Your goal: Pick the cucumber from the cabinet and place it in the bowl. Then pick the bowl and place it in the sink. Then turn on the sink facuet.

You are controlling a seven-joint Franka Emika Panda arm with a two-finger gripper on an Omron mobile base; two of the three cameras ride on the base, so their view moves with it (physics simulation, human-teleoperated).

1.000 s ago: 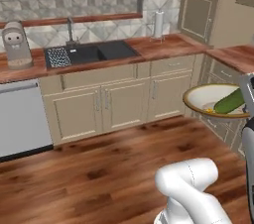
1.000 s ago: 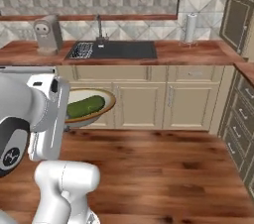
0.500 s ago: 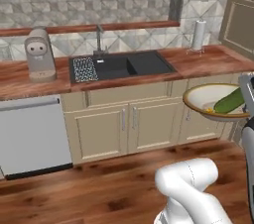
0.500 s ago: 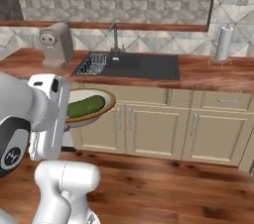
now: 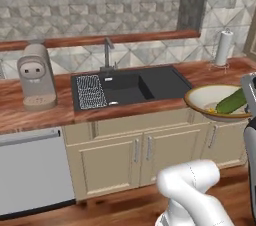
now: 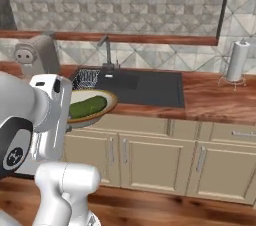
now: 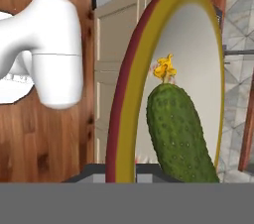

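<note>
My gripper (image 7: 121, 172) is shut on the rim of the cream bowl (image 5: 210, 101), which hangs in the air in front of the counter's edge. The dark green cucumber (image 5: 231, 102) lies inside the bowl (image 6: 107, 107), against its rim. In the hand view the bowl (image 7: 130, 94) stands on edge, with the cucumber (image 7: 178, 134) resting in it. The black sink (image 5: 145, 85) is set in the wooden counter, a little beyond and to one side of the bowl. Its dark grey faucet (image 5: 107, 52) rises behind the basin. The cabinet is below the counter.
A grey coffee machine (image 5: 36, 77) stands on the counter left of the sink. A paper towel roll (image 6: 236, 61) stands at the right. A wire rack (image 5: 91, 91) lies in the sink's left part. Beige cupboard doors (image 5: 145, 157) and a dishwasher front (image 5: 32, 170) run below the counter.
The whole scene has shifted: the base has driven up to the counter and the sink now sits nearer and more central. The bowl with the cucumber stays in the gripper.
</note>
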